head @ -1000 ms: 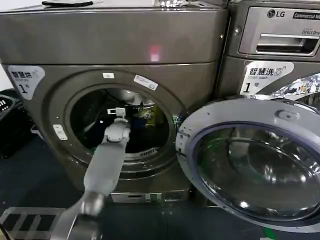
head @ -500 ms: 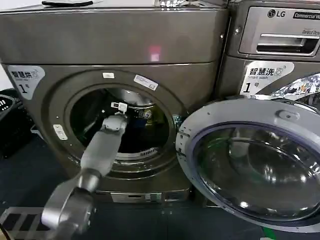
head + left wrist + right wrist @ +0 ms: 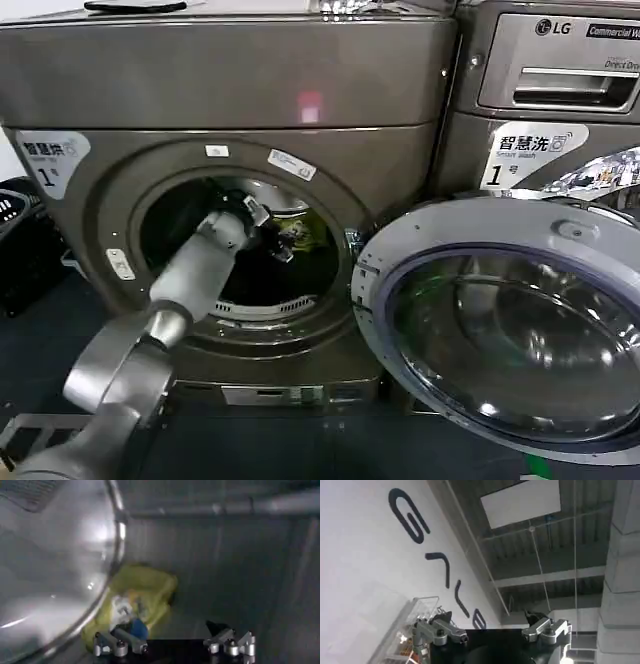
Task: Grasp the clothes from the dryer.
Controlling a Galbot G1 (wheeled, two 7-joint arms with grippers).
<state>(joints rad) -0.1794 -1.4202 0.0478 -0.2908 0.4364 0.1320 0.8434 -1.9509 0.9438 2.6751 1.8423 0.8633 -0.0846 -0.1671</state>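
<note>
Where the left arm previously reached straight in from the lower centre of the porthole, it now enters from further to the robot's left and at a steeper slant, with its elbow joint larger in the lower left of the head view. The left gripper [image 3: 272, 238] has gone deeper into the drum of the dryer [image 3: 230, 90] and has turned toward the right side of the opening. In the left wrist view the left gripper's fingers [image 3: 114, 645] stand apart, nothing between them, hovering just short of the clothes [image 3: 134, 605], a crumpled yellow garment with a blue-and-white patch lying at the foot of the drum's rear wall. The same yellow item appears in the head view inside the drum, right of the gripper [image 3: 300, 236]. The dryer's glass door [image 3: 510, 325] hangs fully open to the right, unchanged in position, in front of the LG machine [image 3: 550, 90]. The right gripper [image 3: 492, 630] points upward at a ceiling and a lettered white wall, its fingers spread and empty.
</note>
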